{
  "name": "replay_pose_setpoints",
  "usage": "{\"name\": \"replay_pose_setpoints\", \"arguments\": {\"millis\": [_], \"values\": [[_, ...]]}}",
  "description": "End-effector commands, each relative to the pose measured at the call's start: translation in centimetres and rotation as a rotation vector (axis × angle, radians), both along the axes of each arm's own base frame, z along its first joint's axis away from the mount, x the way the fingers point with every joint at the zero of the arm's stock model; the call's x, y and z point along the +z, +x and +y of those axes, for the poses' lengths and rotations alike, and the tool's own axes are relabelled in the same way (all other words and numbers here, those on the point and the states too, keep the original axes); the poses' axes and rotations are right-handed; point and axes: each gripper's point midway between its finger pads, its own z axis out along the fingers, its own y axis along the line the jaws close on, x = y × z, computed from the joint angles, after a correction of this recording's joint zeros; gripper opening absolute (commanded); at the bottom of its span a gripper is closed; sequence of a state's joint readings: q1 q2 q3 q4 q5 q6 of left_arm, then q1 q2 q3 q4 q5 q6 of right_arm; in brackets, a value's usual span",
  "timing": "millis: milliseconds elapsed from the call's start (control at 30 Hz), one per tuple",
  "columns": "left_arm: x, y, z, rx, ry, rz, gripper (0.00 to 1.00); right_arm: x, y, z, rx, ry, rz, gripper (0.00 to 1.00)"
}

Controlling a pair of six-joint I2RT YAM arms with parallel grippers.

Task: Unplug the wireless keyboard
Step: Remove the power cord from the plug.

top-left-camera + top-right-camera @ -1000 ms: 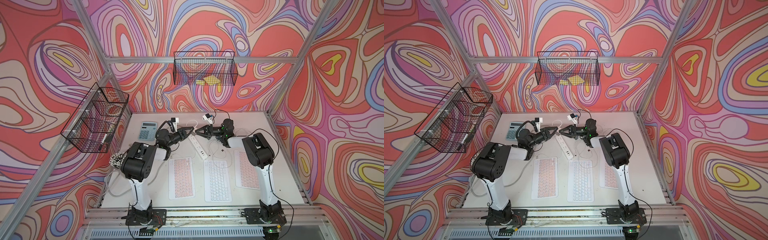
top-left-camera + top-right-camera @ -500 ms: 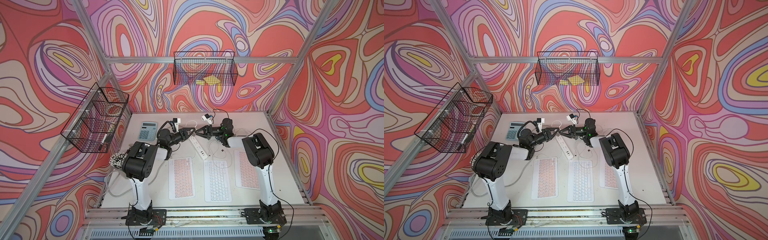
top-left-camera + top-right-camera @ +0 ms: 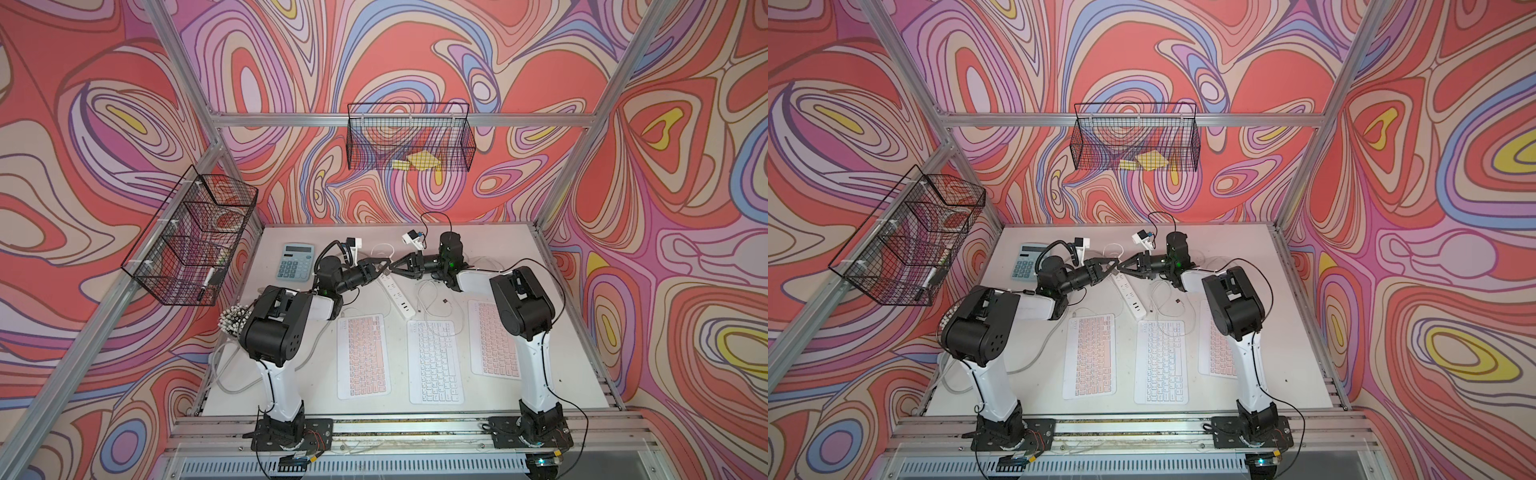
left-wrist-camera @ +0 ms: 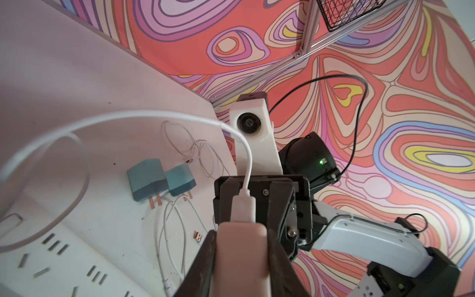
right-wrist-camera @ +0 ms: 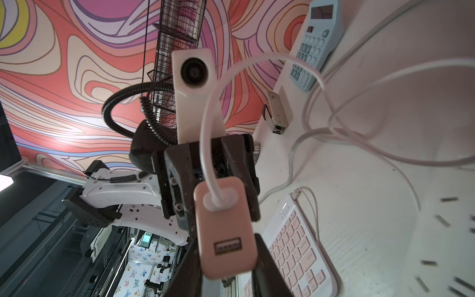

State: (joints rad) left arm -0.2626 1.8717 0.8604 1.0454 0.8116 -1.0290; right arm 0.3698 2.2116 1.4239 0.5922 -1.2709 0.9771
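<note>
A pink USB charger (image 4: 241, 257) hangs above the far end of the white power strip (image 3: 397, 293). My left gripper (image 4: 240, 239) is shut on its body, a finger pressed to each side. My right gripper (image 5: 226, 239) faces it, shut on the same charger (image 5: 226, 231) at its port end. In both top views the two grippers (image 3: 384, 266) (image 3: 395, 268) meet tip to tip. A white plug (image 5: 218, 199) sits in one port, and the other port (image 5: 228, 246) is empty. Its white cable (image 4: 128, 115) loops down to the table. Which of the three keyboards (image 3: 363, 357) (image 3: 434, 365) (image 3: 492, 340) it serves I cannot trace.
Two blue chargers (image 4: 146, 177) (image 4: 180, 178) lie unplugged on the table among thin loose white cables (image 3: 432, 291). A blue calculator (image 3: 296, 262) lies far left, with a stapler (image 5: 277, 113) near it. Black wire baskets (image 3: 409, 137) (image 3: 195, 237) hang on the back and left walls.
My left gripper has slid a little to the right, closing the small gap to the right gripper's tips. The right arm has shifted a little.
</note>
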Motion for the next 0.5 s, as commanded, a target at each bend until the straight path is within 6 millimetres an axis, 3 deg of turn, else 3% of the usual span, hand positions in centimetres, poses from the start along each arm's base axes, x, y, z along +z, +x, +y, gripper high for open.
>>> {"name": "replay_pose_setpoints", "arguments": {"millis": [0,167,467], "values": [[-0.3,-0.3,0.9,0.043,0.166,-0.058,0.00,-1.1,2.6,-1.4,-0.157,-0.126,-0.026,0.31],[-1.0,-0.2,1.7,0.074,0.255,-0.070,0.00,-0.5,2.7,-1.5,-0.181,-0.135,-0.007,0.43],[-1.5,-0.9,1.4,0.103,0.369,-0.165,0.00,1.5,4.1,-1.8,-0.283,-0.137,0.066,0.39]]}}
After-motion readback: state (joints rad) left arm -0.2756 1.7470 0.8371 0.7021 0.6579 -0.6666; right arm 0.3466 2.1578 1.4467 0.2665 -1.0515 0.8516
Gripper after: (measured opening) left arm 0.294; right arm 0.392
